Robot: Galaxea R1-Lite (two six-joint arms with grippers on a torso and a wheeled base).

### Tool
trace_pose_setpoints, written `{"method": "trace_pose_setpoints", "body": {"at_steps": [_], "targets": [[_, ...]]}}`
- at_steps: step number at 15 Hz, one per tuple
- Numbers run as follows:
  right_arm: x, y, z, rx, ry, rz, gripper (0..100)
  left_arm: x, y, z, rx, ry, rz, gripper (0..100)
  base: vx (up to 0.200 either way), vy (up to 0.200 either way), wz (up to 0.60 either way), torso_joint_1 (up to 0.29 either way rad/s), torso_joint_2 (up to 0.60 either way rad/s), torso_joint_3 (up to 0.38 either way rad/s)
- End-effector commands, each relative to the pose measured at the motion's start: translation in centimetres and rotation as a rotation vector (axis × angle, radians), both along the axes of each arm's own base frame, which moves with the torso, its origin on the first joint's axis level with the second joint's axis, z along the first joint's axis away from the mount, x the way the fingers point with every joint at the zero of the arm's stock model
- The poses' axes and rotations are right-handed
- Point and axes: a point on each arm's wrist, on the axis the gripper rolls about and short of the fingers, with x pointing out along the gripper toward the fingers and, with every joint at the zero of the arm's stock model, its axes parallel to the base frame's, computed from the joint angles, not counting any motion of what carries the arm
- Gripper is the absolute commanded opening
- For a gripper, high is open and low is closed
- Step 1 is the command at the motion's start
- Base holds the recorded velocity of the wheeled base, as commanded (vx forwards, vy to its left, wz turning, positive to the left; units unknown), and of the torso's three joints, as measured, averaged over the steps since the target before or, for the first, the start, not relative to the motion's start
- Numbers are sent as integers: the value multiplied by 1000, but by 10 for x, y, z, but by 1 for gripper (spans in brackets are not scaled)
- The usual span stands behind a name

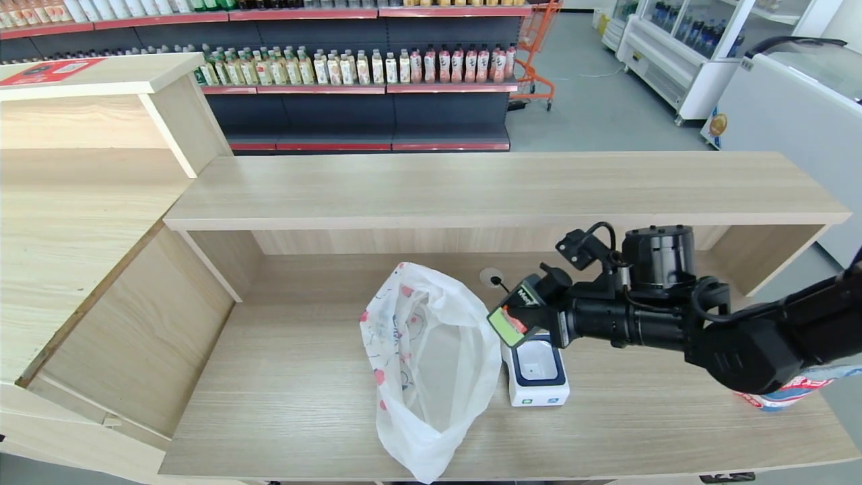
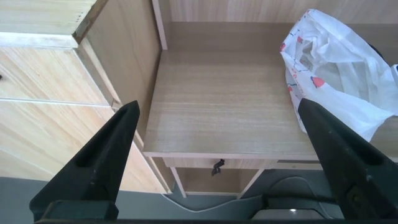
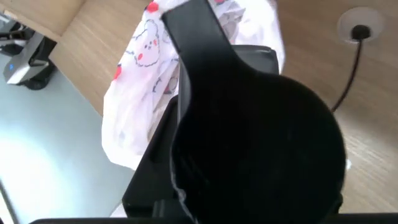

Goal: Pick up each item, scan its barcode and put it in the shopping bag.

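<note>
Clamping what looks like a small green-and-orange packet (image 1: 506, 325) in the right gripper (image 1: 522, 313), hovering it just above the scanner (image 1: 537, 377) for a barcode read, beside the gaping shopping bag (image 1: 431, 364). Holding the left gripper (image 2: 219, 104) spread wide, clear of the work.

surface: wooden counter (image 1: 283, 404) | on it: shopping bag (image 1: 431, 364), touching scanner (image 1: 537, 377) | right edge: package (image 1: 784, 397)
</note>
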Motion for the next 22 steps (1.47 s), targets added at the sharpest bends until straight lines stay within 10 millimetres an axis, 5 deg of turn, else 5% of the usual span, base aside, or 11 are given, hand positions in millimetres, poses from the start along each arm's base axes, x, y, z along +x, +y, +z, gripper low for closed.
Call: {"method": "trace_pose_setpoints", "body": {"at_steps": [1, 8, 15, 22], "targets": [[10, 23, -31, -19, 36, 52, 0, 0, 0, 0, 0, 0, 0, 100, 0, 0, 0, 0, 0, 0], [43, 48, -108, -108, -138, 135, 0, 0, 0, 0, 0, 0, 0, 100, 0, 0, 0, 0, 0, 0], [81, 97, -130, -135, -288, 151, 0, 0, 0, 0, 0, 0, 0, 100, 0, 0, 0, 0, 0, 0], [94, 109, -151, -142, -317, 160, 0, 0, 0, 0, 0, 0, 0, 100, 0, 0, 0, 0, 0, 0]]}}
